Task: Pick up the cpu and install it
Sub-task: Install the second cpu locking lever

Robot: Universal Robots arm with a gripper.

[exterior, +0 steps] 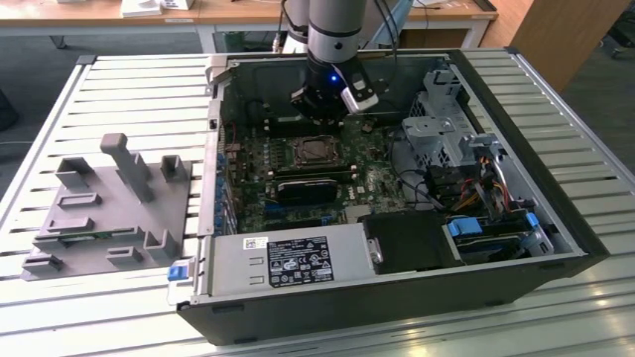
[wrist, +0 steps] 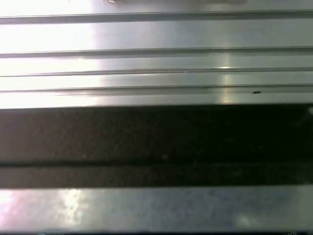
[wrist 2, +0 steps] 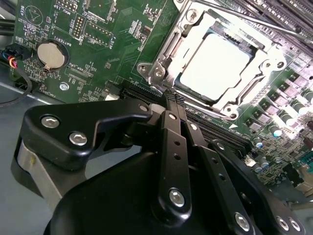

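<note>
The cpu (wrist 2: 215, 66), a flat square chip with a silver-grey top, lies inside the metal socket frame (wrist 2: 161, 61) on the green motherboard; in the exterior view the cpu (exterior: 315, 151) sits mid-board in the open computer case. My gripper (wrist 2: 172, 98) hangs just beside the socket's edge, apart from the chip, its two black fingers (wrist 2: 177, 147) pressed together with nothing between them. In the exterior view my gripper (exterior: 319, 121) hovers above the board just behind the socket.
A grey fixture tray (exterior: 109, 208) with upright posts stands on the slatted table (wrist: 156, 58) at the exterior view's left. Inside the case are a black block (exterior: 305, 187), the power supply (exterior: 288, 260), a drive cage (exterior: 436, 126) and cable bundles (exterior: 476, 178). A coin battery (wrist 2: 51, 54) sits on the board.
</note>
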